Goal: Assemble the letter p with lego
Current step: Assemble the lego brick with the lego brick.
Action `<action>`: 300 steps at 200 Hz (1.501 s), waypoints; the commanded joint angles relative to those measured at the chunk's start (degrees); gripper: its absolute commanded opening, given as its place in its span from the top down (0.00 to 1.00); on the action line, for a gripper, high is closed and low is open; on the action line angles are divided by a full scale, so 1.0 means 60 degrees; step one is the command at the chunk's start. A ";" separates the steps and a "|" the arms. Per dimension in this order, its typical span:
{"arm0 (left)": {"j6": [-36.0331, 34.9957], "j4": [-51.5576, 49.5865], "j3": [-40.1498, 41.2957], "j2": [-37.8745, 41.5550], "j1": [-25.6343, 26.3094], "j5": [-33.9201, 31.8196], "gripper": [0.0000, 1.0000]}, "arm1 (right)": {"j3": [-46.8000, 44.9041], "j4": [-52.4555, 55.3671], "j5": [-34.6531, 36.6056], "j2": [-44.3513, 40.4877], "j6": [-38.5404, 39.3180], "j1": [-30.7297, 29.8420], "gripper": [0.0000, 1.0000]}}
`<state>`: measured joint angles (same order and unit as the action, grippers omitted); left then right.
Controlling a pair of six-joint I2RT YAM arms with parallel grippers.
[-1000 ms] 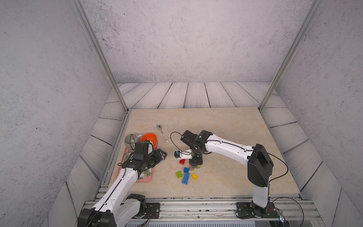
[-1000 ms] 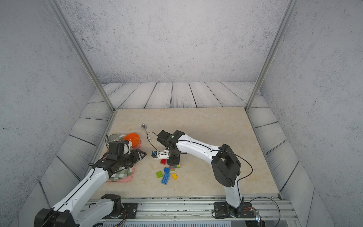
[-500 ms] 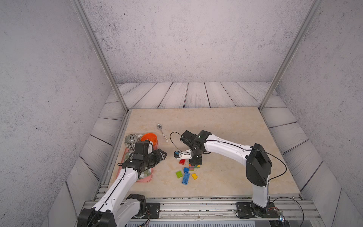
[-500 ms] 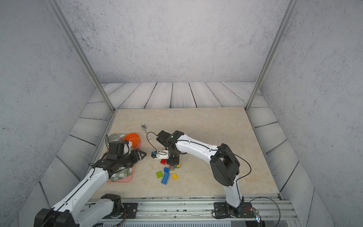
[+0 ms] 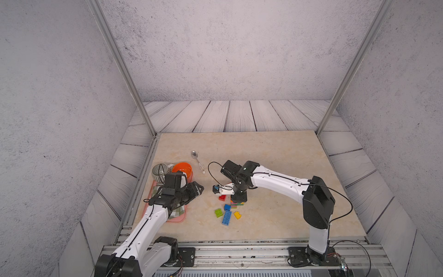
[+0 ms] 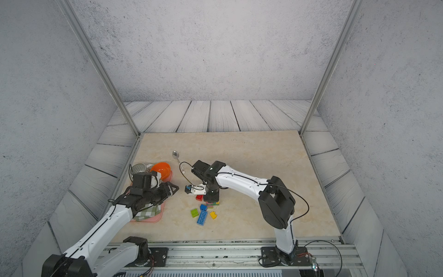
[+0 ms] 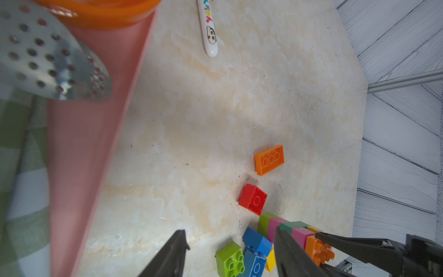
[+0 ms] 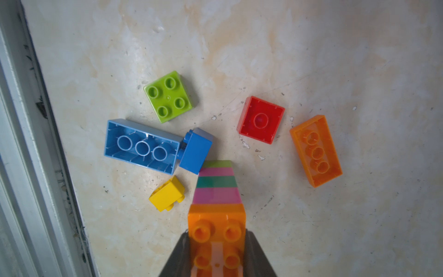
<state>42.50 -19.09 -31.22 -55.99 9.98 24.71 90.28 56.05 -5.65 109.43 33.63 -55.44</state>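
My right gripper (image 8: 217,242) is shut on the orange top brick (image 8: 217,223) of a lego stack (image 8: 217,182) of lime, pink, green and pink layers whose foot is at the table. In both top views the gripper (image 5: 238,197) (image 6: 211,197) covers most of the stack (image 5: 237,204). Loose lego lies around it: a lime square (image 8: 168,96), a long blue brick (image 8: 141,146), a small blue one (image 8: 195,153), a yellow one (image 8: 167,193), a red one (image 8: 260,120) and a long orange one (image 8: 316,151). My left gripper (image 7: 230,230) (image 5: 197,189) hangs open and empty to the left, over the tray's edge.
A pink tray (image 5: 178,217) at the left holds an orange bowl (image 5: 182,167), a metal strainer (image 5: 159,171) and a green checked cloth (image 5: 178,209). A spoon (image 5: 197,160) lies behind the bricks. The metal frame rail (image 8: 28,144) runs along the table's front edge.
My right gripper's jaws have drawn in onto the orange top brick, and that arm has hardly moved. The left arm has not moved.
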 commanded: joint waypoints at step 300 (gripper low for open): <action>-0.0011 -0.0083 0.0099 0.0250 -0.0094 -0.0077 0.38 | -0.0074 0.1076 0.0031 0.0401 0.0266 -0.0047 1.00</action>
<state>42.50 -19.51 -30.96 -54.98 9.96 24.69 92.79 60.49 -5.58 110.67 34.54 -55.90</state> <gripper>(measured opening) 0.621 0.334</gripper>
